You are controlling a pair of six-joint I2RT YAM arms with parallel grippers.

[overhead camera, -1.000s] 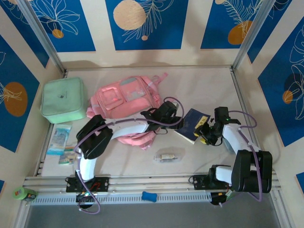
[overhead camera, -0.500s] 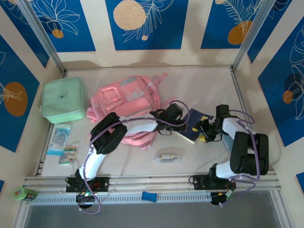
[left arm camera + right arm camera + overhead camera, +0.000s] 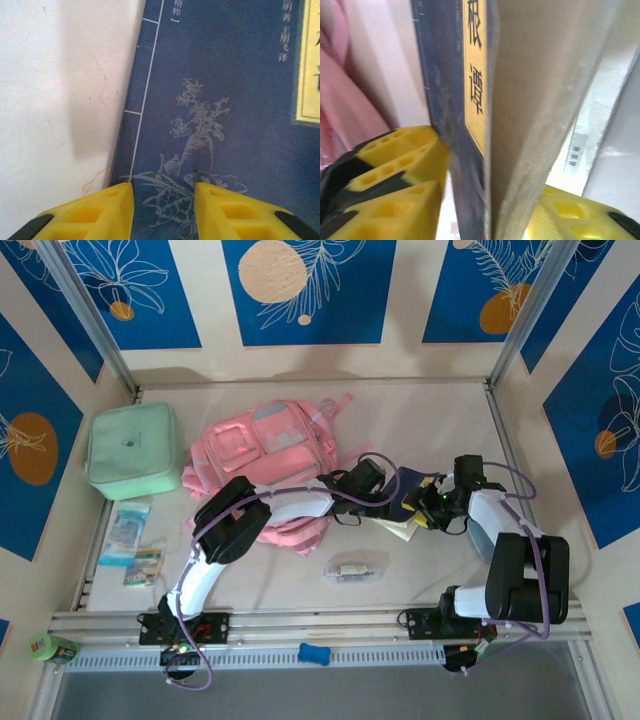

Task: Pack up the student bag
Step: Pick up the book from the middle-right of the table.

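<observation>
Just left of L gripper (image 3: pixel 389 494), student bag (image 3: pixel 270 445)

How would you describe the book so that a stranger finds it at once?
Find the large pink student bag, the biggest thing there. Directly to its right is the dark blue book. It alone is dark blue, with a yellow title label and a pale plant drawing.

Recorded on the white table (image 3: pixel 430 420): mint green square zip case (image 3: pixel 133 451) at far left, pale blue packet (image 3: pixel 125 530) and smaller printed packet (image 3: pixel 145 566) nearer, small clear pouch (image 3: pixel 352 569) centre-front, dark blue book (image 3: pixel 225 90) printed with pale plant drawings.
</observation>
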